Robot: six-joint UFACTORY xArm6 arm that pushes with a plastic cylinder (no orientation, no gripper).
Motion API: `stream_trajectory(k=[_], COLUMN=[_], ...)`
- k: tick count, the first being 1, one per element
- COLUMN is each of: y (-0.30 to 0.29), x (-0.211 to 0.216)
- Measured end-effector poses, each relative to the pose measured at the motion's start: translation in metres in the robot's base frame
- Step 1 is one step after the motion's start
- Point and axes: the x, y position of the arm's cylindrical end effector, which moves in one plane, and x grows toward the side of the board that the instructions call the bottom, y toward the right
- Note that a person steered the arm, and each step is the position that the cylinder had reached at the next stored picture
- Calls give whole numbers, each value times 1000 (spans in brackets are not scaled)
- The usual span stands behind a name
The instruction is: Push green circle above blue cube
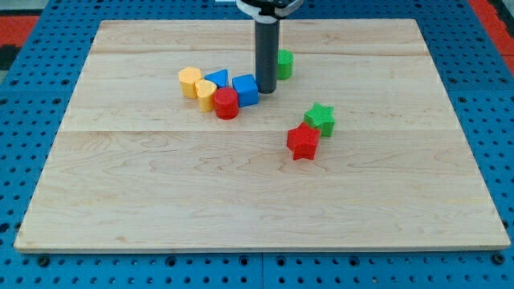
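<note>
Here, on the pale wooden worktop [265, 193], my tip [266, 90] touches down between the blue cube [246, 90] and the green circle [284, 63], which lies up-right, partly hidden by the dark rod; no jaws exist on this arm.

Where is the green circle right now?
The green circle sits near the view's top, just right of centre, partly hidden behind my tip. The blue cube is its nearest block, on the tip's other side, lower left.
</note>
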Motion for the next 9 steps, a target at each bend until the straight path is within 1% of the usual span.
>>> stream_trajectory(k=[2,4,5,6,7,8,9], y=[40,86,74,71,43,43,37], x=[-7,-87,-90,-52,-37,-77,-90])
